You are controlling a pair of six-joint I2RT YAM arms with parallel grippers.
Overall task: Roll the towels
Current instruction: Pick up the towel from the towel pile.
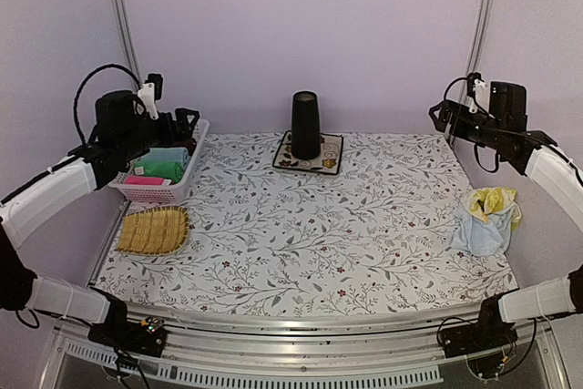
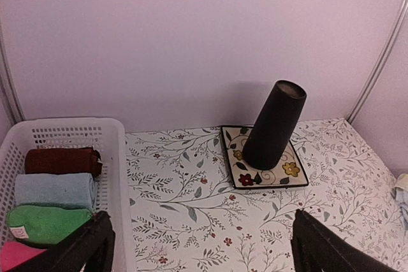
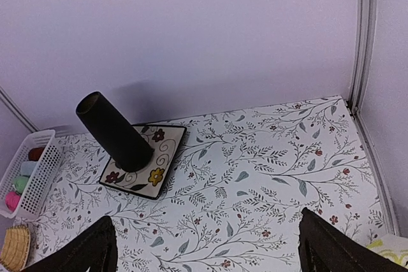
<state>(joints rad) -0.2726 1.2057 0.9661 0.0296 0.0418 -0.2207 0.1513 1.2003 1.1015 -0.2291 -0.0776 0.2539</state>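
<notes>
- Yellow-green towel (image 1: 496, 199) sits on top of the light blue towel (image 1: 480, 234). The two touch and make one crumpled heap.
- That heap lies on the table (image 1: 301, 243) near its right edge, on my right arm's side and well apart from everything else.
- Neither towel is rolled or even spread flat, so I judge the job has not yet begun. The step in hand is getting to the first towel.
- My left gripper (image 2: 204, 253) hangs high over the white basket (image 1: 187, 179) at the far left. Its fingers (image 2: 89, 246) stand wide apart with nothing between them.
- My right gripper (image 3: 207, 253) hangs high at the far right, past the heap. Its fingers (image 3: 338, 250) are wide apart too, and it holds nothing.
- The basket holds rolled cloths (image 2: 57, 189) lying side by side: brown, pale blue, green and pink. I think my towels should end up looking like those.
- A straw tray (image 1: 155, 230) lies just in front of the basket. A black cup (image 1: 305, 125) stands on the flowered mat (image 1: 328, 163) at the back middle.
- Next, I think the right arm must come down and back toward the heap and pinch only the top towel.
- Then that towel needs the open middle of the table to be laid out flat, most likely with both arms helping.
- The cloth is soft and floppy, so I expect both towels may lift together if I pinch too deep.
</notes>
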